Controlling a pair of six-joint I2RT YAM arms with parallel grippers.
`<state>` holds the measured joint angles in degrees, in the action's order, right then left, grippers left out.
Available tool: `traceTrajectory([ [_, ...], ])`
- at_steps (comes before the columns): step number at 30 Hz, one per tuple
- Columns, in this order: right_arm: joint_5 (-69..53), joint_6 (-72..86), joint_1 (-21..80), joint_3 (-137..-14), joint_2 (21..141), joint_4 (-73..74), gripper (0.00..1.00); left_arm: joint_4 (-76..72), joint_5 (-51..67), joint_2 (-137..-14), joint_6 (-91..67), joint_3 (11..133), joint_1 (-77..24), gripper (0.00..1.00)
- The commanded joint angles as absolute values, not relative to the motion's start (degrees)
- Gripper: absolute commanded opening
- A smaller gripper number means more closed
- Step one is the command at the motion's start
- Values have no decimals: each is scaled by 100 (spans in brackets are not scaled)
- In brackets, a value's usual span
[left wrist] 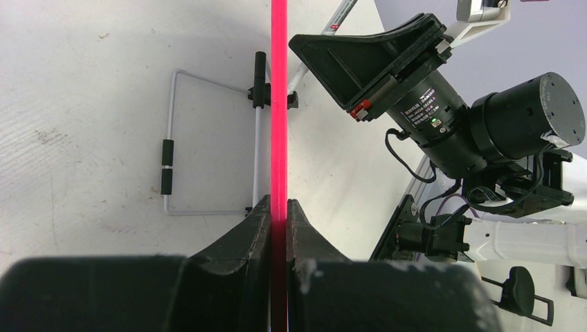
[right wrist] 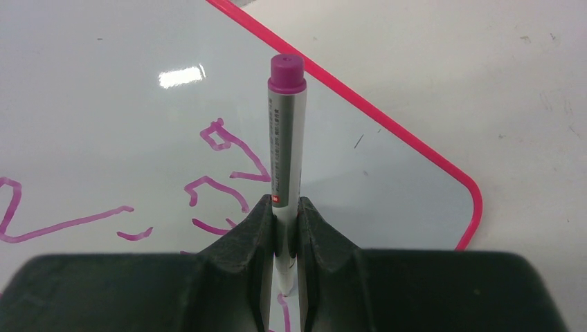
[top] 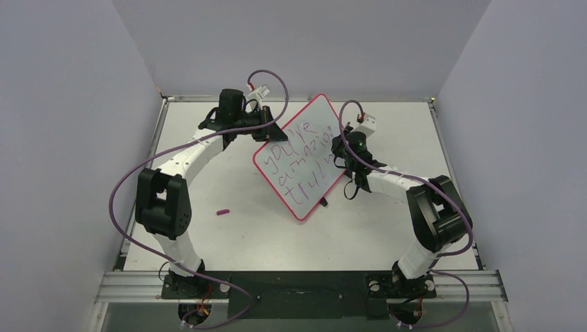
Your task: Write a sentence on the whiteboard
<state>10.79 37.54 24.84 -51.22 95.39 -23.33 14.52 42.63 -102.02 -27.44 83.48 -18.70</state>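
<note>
The whiteboard (top: 316,113) with a red-pink rim stands tilted at mid table. The sentence (top: 302,158) runs across it in three lines of purple scrawl. My left gripper (top: 266,130) is shut on the board's upper left edge. In the left wrist view the rim (left wrist: 279,104) shows edge-on, pinched between the jaws of the left gripper (left wrist: 279,207). My right gripper (top: 344,153) is at the board's right side. In the right wrist view the right gripper (right wrist: 285,207) is shut on a grey marker (right wrist: 285,131) with a purple end. The marker's tip rests on the board (right wrist: 104,83) beside the lettering (right wrist: 221,162).
A small purple marker cap (top: 222,212) lies on the table left of the board. A wire stand (left wrist: 169,152) shows behind the board in the left wrist view. Grey walls close the table on three sides.
</note>
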Motion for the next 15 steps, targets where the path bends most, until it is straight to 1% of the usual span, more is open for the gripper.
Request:
traceTrajectory([
  [1, 1396, 3959, 2537, -4927, 9353, -2771, 0, 1059, 4629, -9794, -2828, 8429, -1912, 0],
  [15, 1783, 4061, 2798, -4321, 9320, -3007, 0, 1010, 4636, -9792, -2862, 8407, -1916, 0],
])
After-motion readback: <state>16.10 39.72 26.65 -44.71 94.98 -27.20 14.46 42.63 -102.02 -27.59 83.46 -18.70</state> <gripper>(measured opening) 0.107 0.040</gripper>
